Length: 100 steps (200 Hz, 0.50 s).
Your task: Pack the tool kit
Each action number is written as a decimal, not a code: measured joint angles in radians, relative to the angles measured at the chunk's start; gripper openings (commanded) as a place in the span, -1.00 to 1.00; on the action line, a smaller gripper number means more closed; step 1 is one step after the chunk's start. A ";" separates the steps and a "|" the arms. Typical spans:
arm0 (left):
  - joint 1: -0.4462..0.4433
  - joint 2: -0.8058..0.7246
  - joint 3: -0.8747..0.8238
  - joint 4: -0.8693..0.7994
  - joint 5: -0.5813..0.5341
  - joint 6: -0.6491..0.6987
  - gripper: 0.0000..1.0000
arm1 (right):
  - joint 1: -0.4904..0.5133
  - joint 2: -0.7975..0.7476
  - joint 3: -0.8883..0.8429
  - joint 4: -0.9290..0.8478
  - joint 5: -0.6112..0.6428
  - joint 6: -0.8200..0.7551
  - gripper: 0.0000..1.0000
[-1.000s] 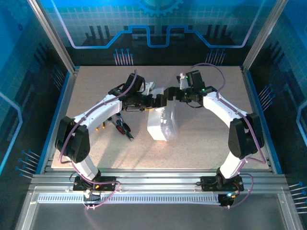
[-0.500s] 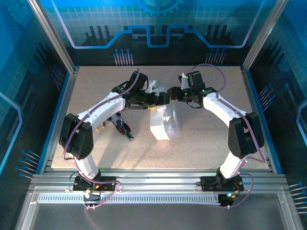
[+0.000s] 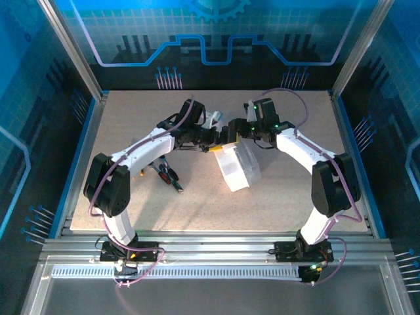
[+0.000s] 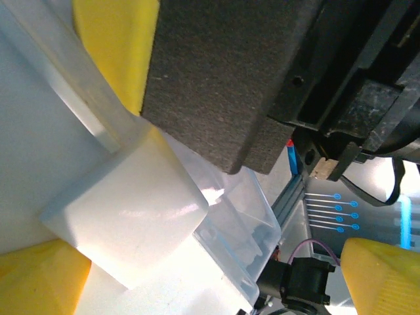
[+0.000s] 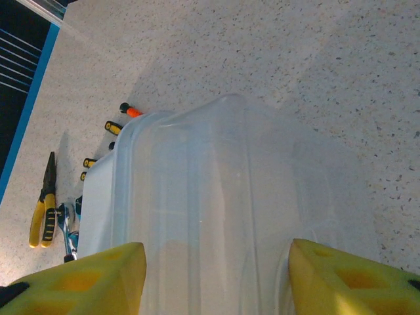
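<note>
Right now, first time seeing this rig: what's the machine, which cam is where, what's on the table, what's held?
Two robot arms, bolted at the near edge of a speckled table, each ending in a two-finger gripper. One camera looks down from above; two ride on the wrists. Both arms meet over a clear plastic case. The left gripper stands open around a white part of it; the right gripper straddles its clear shell, grip unconfirmed. Loose beside the case: yellow-handled pliers and small screwdrivers.

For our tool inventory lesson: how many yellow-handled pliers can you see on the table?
1. The pliers lie beside the clear case, near the blue edge of the table; the case may hide others.
</note>
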 measured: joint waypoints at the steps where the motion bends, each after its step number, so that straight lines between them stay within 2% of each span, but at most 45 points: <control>1: 0.000 0.000 0.000 0.002 0.002 -0.001 0.99 | 0.000 0.000 0.000 0.001 0.000 0.000 0.18; 55: 0.000 0.000 -0.048 0.120 0.061 -0.060 0.99 | 0.000 -0.002 -0.027 0.064 0.024 0.015 0.13; 100: 0.015 -0.001 -0.117 0.284 0.127 -0.138 0.99 | 0.000 -0.004 -0.041 0.100 0.043 0.016 0.10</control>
